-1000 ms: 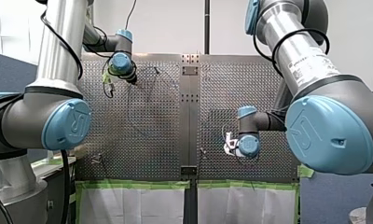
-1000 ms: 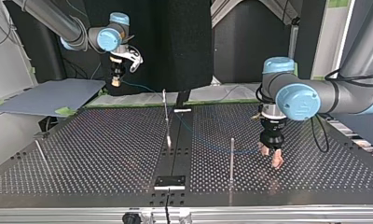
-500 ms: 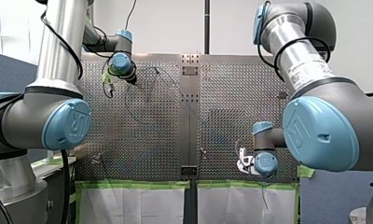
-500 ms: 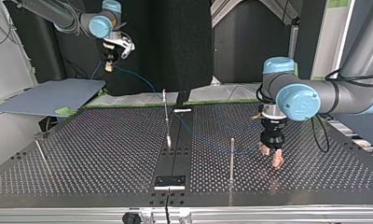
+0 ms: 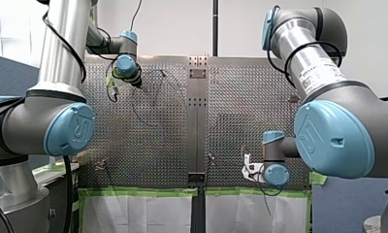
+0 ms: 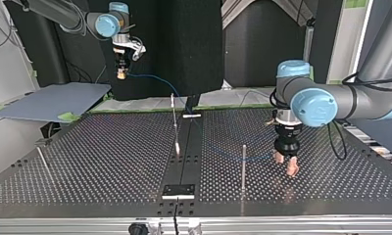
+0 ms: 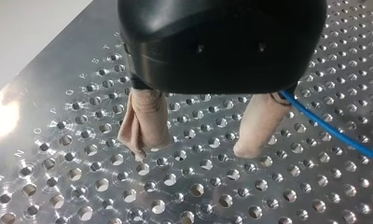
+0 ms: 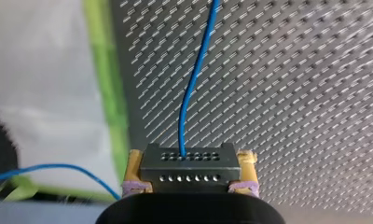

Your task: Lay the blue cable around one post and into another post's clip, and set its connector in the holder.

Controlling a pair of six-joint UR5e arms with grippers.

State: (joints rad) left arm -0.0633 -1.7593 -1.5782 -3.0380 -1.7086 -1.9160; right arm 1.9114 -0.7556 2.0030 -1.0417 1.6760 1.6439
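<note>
**Table stock, one moment, five entries**

1. My right gripper: clamped on the black connector, with a yellow pad against each of its ends. In the top view it is carried high at the view's left, beyond the far edge of the perforated table.

2. One blue cable: it leaves the connector's row of holes and runs out ahead of the right gripper, over the table. In the top view it slopes down to the table's far middle, then curves along the surface toward my left gripper. A further stretch shows beside the right gripper, off the table's green-taped edge.

3. The left gripper: fingers spread, beige pads, nothing between them, tips low over the table. The cable passes just beside one finger, outside the gap. Whether it touches cannot be told.

4. One upright post: just beside the left gripper, toward the top view's middle. The cable runs by it. Whether it goes around cannot be told.

5. A second post: at the table's far middle, near where the cable comes down.
</note>
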